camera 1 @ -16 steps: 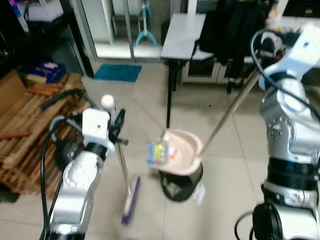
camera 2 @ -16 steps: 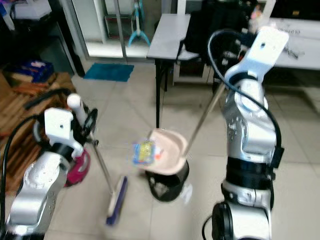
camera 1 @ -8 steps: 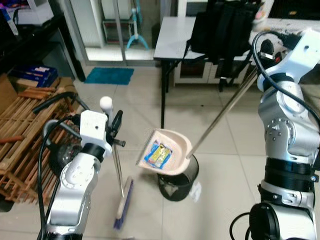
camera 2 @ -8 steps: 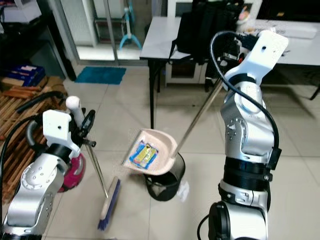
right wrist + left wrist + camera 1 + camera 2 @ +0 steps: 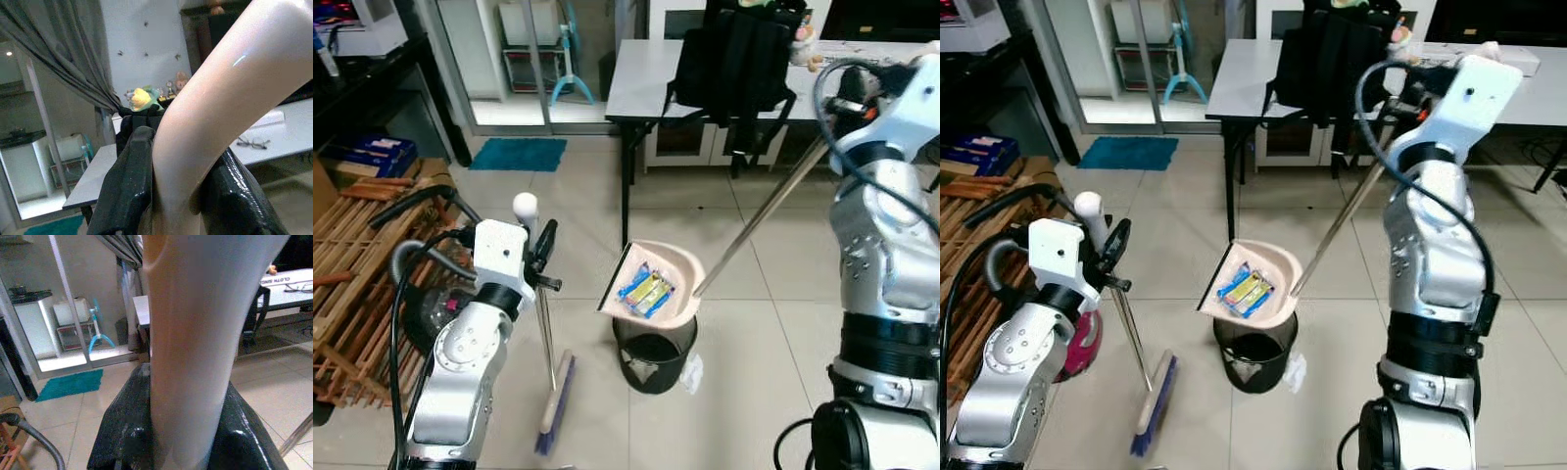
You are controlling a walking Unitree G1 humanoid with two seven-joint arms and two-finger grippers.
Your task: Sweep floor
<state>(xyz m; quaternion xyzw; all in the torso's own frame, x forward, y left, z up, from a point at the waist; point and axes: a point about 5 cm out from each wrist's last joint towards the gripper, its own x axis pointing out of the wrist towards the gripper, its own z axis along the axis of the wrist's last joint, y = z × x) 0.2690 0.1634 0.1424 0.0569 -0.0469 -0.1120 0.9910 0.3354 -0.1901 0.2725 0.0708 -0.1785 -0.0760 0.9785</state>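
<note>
The sweeping looks close to finished: the dustpan (image 5: 658, 285), in the middle of the frame, sits tilted just above the black bin (image 5: 654, 350) with a blue and yellow wrapper (image 5: 645, 291) lying in it — not yet tipped out. The right gripper (image 5: 178, 196) is clamped around the dustpan's long handle (image 5: 766, 211), which slants toward the upper right, while the left gripper (image 5: 173, 443) is pinched on the broom (image 5: 549, 382) handle at lower left, its brush head resting on the tiled floor (image 5: 744, 323). What seems left is emptying the pan into the bin — a scrap (image 5: 691, 372) beside the bin's base may also need collecting.
</note>
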